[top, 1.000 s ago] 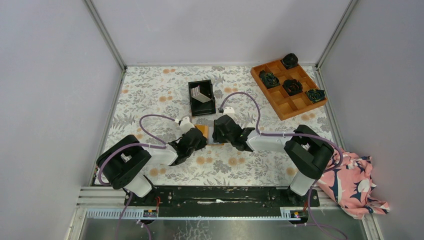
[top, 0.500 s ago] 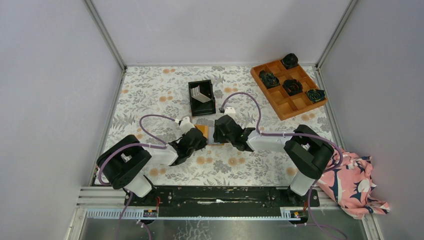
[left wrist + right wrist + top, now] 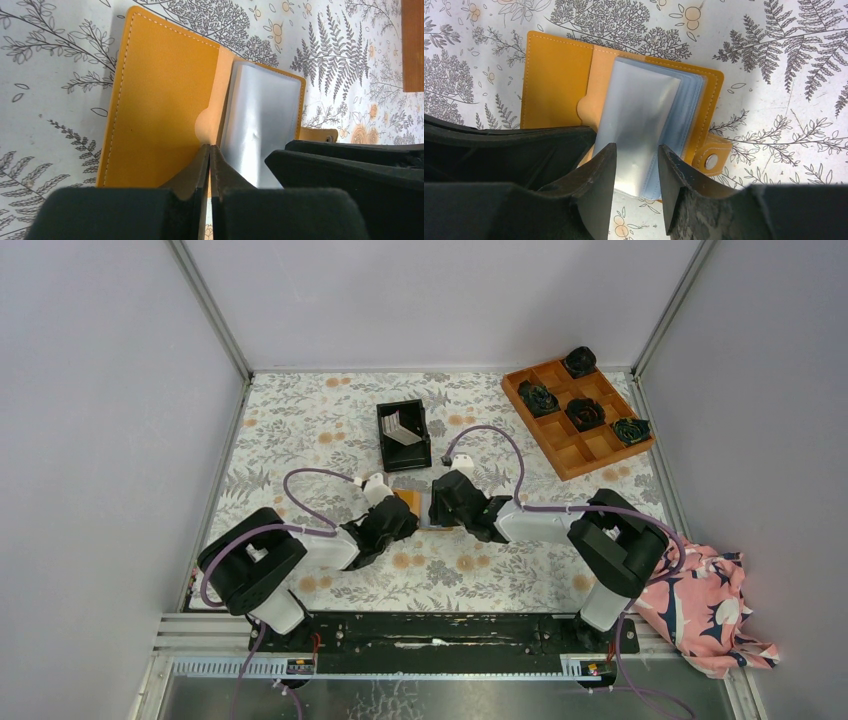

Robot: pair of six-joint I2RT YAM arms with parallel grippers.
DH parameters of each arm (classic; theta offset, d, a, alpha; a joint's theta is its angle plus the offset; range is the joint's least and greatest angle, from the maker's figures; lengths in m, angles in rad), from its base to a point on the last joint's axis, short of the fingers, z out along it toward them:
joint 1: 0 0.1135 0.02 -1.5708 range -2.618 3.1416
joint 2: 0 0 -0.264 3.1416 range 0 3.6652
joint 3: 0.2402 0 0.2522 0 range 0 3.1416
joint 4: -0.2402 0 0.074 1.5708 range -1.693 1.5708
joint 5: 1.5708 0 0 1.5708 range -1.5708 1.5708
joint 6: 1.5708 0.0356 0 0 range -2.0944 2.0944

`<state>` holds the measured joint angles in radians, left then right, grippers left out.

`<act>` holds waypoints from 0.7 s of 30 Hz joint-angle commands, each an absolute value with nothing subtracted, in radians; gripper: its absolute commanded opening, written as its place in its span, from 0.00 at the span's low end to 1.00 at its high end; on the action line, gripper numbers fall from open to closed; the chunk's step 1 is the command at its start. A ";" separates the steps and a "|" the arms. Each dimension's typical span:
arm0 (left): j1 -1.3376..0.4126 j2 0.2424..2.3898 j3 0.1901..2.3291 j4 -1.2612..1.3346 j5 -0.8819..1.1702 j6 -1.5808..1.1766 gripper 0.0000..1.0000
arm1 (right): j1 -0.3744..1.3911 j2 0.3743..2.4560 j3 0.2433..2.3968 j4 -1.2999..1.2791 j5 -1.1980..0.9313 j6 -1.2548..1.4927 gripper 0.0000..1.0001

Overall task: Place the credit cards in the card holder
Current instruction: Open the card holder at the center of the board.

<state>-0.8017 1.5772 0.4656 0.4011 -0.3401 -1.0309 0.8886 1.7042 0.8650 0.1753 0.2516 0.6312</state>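
Only wrist views show the card holder (image 3: 155,100) open; left fingers (image 3: 190,172) clenched, apparently pressing it; right fingers (image 3: 596,180) released.

arms (image 3: 325,548): black joints, white links | cables (image 3: 481,427): purple, looped | right gripper (image 3: 636,157): black wedge fingers | base rail (image 3: 440,628): black

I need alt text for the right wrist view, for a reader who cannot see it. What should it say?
An orange card holder lies open on the fern-patterned table, showing a stack of clear plastic sleeves. The right gripper is open above the sleeves' near edge, and the left gripper reaches in from the left.
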 commanded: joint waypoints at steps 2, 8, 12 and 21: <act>-0.830 1.662 0.409 0.118 -0.235 -1.017 0.06 | 0.875 1.700 0.847 0.231 0.260 0.658 0.44; -0.834 1.662 0.405 0.118 -0.236 -1.020 0.06 | 0.867 1.691 0.823 0.245 0.259 0.673 0.44; -0.835 1.661 0.398 0.120 -0.239 -1.024 0.06 | 0.860 1.675 0.799 0.259 0.262 0.681 0.44; -0.838 1.656 0.395 0.125 -0.235 -1.029 0.06 | 0.839 1.691 0.776 0.333 0.181 0.714 0.44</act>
<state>-0.8055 1.5810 0.4644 0.4084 -0.3397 -1.0466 0.8608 1.7016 0.7944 0.2638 0.2291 0.6781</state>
